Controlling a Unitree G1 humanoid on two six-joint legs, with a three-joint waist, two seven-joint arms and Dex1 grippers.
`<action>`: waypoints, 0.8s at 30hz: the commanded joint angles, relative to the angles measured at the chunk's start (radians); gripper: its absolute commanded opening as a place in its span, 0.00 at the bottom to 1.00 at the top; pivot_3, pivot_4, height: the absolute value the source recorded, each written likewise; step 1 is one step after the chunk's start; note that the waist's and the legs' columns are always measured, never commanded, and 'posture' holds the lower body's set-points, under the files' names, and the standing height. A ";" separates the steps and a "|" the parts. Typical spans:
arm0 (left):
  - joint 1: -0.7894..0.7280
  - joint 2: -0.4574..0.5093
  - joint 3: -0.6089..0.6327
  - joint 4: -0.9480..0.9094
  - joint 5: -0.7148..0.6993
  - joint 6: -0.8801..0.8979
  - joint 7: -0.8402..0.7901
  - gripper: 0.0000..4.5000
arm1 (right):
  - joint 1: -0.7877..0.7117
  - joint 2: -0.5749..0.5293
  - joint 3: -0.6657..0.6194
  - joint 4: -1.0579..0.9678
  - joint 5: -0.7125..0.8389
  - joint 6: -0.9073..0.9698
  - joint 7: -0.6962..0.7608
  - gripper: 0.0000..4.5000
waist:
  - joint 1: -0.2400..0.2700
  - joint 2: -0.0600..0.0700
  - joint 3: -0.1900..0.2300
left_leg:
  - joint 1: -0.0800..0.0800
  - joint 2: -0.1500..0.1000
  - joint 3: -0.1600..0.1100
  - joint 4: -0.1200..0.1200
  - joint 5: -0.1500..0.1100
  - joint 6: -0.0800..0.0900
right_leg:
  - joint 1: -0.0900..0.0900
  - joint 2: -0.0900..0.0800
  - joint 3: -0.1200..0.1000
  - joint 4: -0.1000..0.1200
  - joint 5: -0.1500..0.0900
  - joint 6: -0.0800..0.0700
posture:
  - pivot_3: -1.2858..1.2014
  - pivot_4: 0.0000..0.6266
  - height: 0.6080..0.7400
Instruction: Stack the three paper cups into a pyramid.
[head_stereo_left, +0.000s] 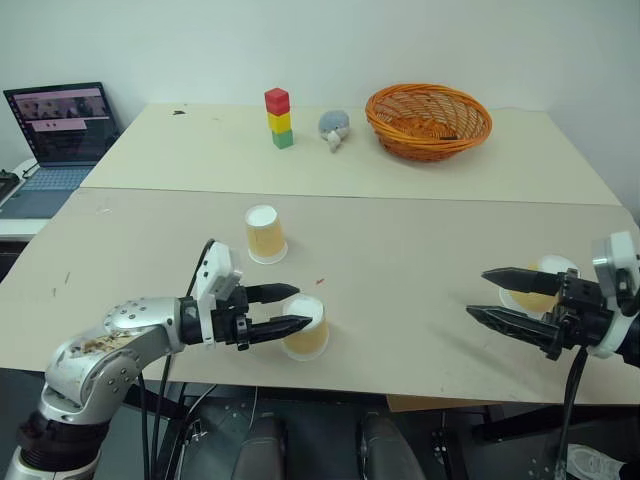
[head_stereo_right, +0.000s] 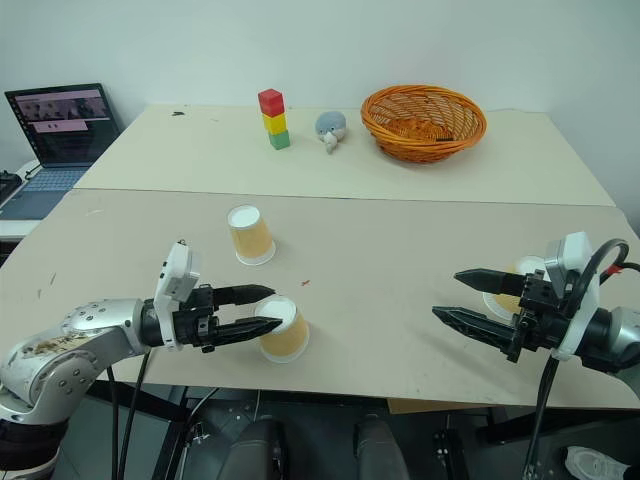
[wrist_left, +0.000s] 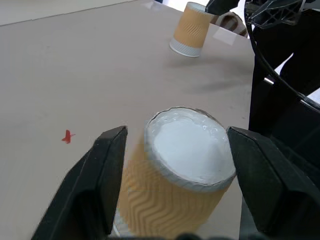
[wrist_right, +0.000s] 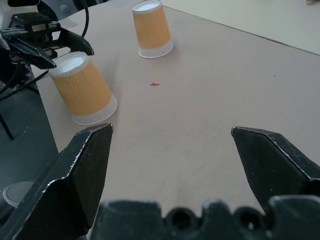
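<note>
Cups sit upside down, so we can stack them: one (head_stereo_left: 265, 233) at centre frame, one (head_stereo_left: 306, 327) lower centre between our left gripper (head_stereo_left: 285, 311), parted and not clamping, one (head_stereo_left: 540, 292) behind our wide-open, empty right gripper (head_stereo_left: 495, 295).

Both eye views look from high above, forward and down over the table (head_stereo_left: 420, 240), with the basket (head_stereo_left: 428, 120) at the far side (they share nearly the whole scene). The left wrist view sits close behind one cup (wrist_left: 182, 182), facing across the table. The right wrist view looks low toward that same cup (wrist_right: 84, 87).
</note>
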 joint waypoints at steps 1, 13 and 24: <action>-0.018 0.000 0.006 -0.020 0.033 -0.036 0.009 0.98 | -0.008 -0.005 -0.032 -0.015 0.014 -0.011 0.002 1.00 | 0.000 0.000 0.000 | 0.000 0.000 0.000 0.000 0.000 0.000 | 0.000 0.000 0.000 0.000 0.000 0.000 | 0.52 0.24 0.25; -0.050 -0.022 0.017 -0.051 -0.097 0.015 0.001 0.98 | -0.018 -0.015 -0.029 -0.013 0.013 -0.007 0.005 1.00 | 0.001 0.000 0.000 | 0.000 0.000 0.000 0.000 0.000 0.000 | 0.000 0.000 0.000 0.000 0.000 0.000 | 0.52 0.24 0.25; -0.044 0.016 -0.045 -0.018 -0.024 -0.006 -0.050 0.98 | -0.017 -0.008 -0.035 -0.021 0.019 -0.003 -0.007 1.00 | -0.001 0.000 0.000 | 0.000 0.000 0.000 0.000 0.000 0.000 | 0.000 0.000 0.000 0.001 0.000 0.000 | 0.52 0.24 0.25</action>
